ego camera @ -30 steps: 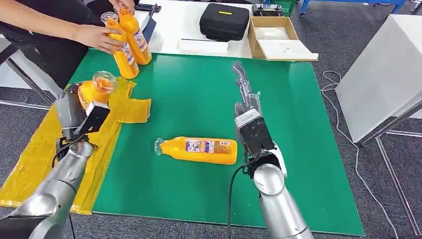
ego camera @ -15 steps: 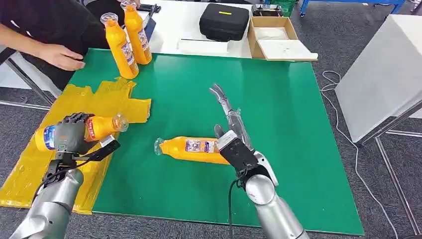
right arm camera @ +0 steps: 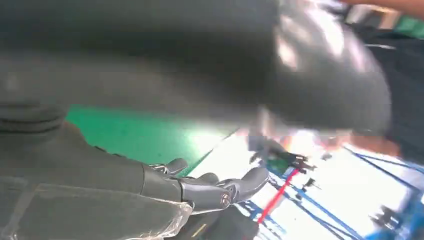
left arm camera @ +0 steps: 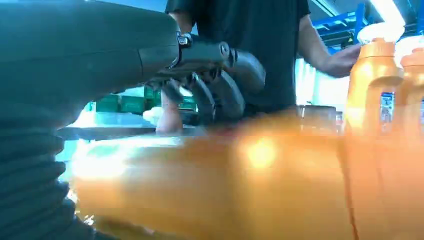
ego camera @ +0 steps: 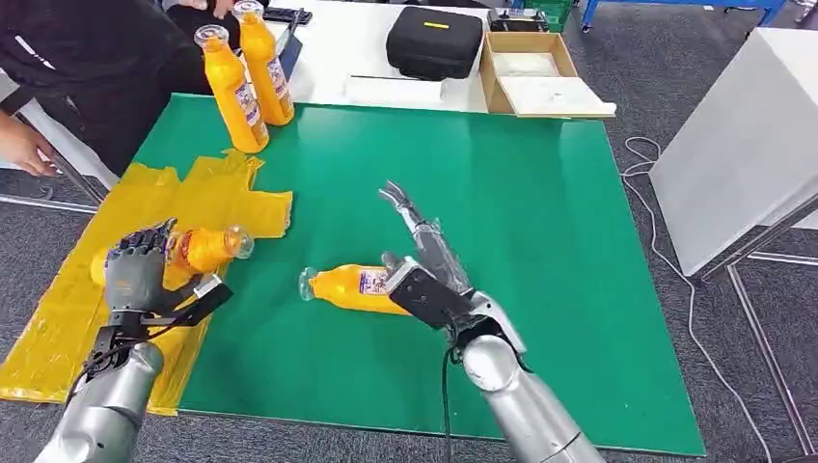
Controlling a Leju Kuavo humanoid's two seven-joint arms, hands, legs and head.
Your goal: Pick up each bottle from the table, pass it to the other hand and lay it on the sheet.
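An orange bottle (ego camera: 201,248) lies on its side on the yellow sheet (ego camera: 58,318), its cap toward the mat. My left hand (ego camera: 138,273) is on its near side with the fingers (left arm camera: 215,90) lifted off it and spread. A second orange bottle (ego camera: 349,287) lies on the green mat (ego camera: 579,289). My right hand (ego camera: 422,258) reaches over its base end, fingers (right arm camera: 215,190) stretched out and holding nothing. Two more orange bottles (ego camera: 234,92) (ego camera: 263,66) stand at the mat's far left corner, and both of these standing bottles (left arm camera: 372,100) appear in the left wrist view.
A person in black stands at the far left, one hand (ego camera: 19,145) off the table edge. Behind the mat are a black case (ego camera: 434,39) and an open cardboard box (ego camera: 535,72). A white table (ego camera: 743,145) stands to the right, with a cable (ego camera: 666,241) on the floor.
My left hand has laid its bottle on the sheet and loosened its fingers. My right hand has swung down and left over the lying bottle. The person's hand has drawn back.
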